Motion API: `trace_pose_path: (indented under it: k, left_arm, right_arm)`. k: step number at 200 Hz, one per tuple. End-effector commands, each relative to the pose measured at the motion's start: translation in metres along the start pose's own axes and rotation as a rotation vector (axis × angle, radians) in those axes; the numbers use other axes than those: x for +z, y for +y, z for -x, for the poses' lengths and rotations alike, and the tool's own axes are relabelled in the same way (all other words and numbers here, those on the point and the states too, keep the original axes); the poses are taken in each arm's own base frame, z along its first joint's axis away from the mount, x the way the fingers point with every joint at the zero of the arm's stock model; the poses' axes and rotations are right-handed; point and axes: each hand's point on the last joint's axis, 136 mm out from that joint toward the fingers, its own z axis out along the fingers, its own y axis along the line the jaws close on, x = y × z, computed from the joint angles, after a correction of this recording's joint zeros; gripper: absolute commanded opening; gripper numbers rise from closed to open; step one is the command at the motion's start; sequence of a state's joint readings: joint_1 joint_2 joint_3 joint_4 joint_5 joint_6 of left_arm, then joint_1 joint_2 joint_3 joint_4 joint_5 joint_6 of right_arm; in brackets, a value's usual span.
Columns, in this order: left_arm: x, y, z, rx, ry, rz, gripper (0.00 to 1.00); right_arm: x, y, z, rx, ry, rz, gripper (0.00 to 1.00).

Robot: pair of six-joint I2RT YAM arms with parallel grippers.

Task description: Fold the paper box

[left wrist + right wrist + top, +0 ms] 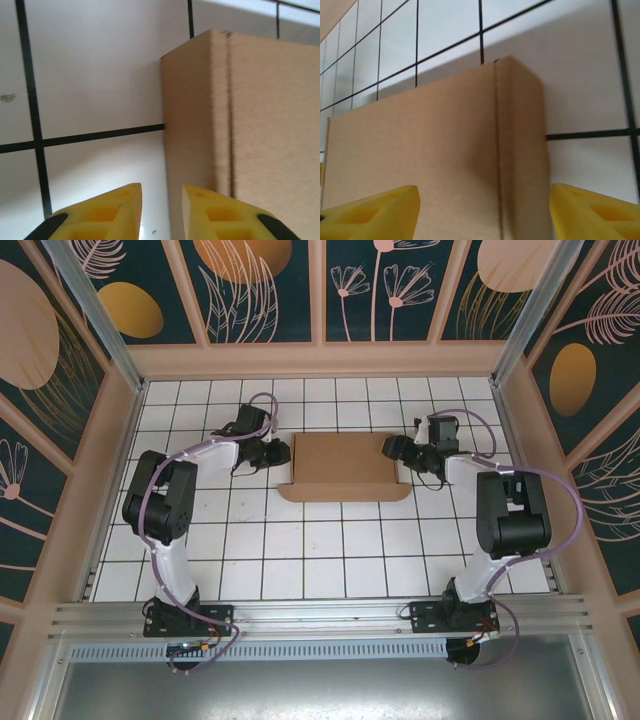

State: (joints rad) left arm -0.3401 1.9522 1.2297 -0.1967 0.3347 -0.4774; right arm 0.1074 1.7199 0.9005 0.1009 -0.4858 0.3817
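Left pincer (161, 187) gapes narrowly, right pincer (484, 190) widely, at opposite ends of the paper box (345, 465).

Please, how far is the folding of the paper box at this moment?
Done: the paper box has its end walls upright, with a creased strip at each end. In hand: the left gripper, jaws narrowly apart, is at its left edge; the right gripper, jaws wide, straddles its right end. Left: tabs at the near corners lie flat, apparently unfolded.
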Motion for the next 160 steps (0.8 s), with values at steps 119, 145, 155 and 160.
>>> trace_pose_path:
  k: [119,145,155,160]
  left_arm:
    - [-0.012,-0.027,0.007,0.026,-0.023,-0.181,0.6]
    - [0.004,-0.032,-0.009,-0.006,0.064,-0.276,0.57]
    - [0.011,-0.029,-0.015,-0.02,0.093,-0.29,0.55]
    - [0.013,-0.027,-0.018,-0.029,0.103,-0.294,0.54]
  right_arm:
    - [0.007,0.004,-0.028,0.066,0.078,0.087,0.73]
    - [0.009,0.006,-0.033,0.062,0.094,0.103,0.73]
    - [0.01,0.008,-0.034,0.065,0.1,0.109,0.73]
    - [0.01,0.008,-0.034,0.065,0.101,0.11,0.73]
